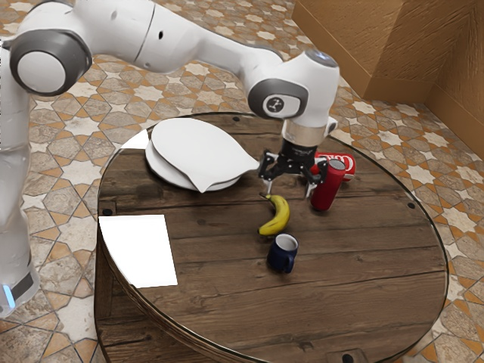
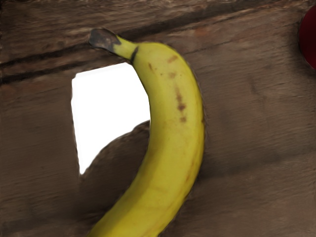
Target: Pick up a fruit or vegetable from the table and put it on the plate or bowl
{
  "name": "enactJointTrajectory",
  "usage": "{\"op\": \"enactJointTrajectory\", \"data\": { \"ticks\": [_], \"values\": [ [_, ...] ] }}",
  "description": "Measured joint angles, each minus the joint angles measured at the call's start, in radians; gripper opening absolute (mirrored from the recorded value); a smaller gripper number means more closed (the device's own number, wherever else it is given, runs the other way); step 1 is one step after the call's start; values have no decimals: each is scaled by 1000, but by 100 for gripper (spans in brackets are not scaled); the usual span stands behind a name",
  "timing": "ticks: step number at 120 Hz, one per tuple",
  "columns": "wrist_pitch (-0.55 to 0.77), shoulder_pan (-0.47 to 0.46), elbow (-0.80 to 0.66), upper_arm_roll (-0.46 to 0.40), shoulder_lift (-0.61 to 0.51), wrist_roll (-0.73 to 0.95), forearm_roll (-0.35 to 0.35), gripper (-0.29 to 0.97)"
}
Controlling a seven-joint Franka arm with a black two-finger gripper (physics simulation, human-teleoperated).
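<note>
Over banana (image 1: 275, 215), tool (image 1: 289, 184) downturned, jaws apart

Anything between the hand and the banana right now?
Nothing. In the exterior view the open hand hangs above the banana with a bare gap between; the wrist view shows the banana unobstructed.

Banana (image 2: 170, 148) tip opposite the stem, past the wrist view's edge.
</note>
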Motion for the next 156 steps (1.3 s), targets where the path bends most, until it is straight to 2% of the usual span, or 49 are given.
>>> {"op": "enactJointTrajectory", "data": {
  "ticks": [77,156],
  "values": [
    [94,5,-45,2,54,-68,1,68],
    [137,3,-44,2,113,14,3,68]
  ]
}}
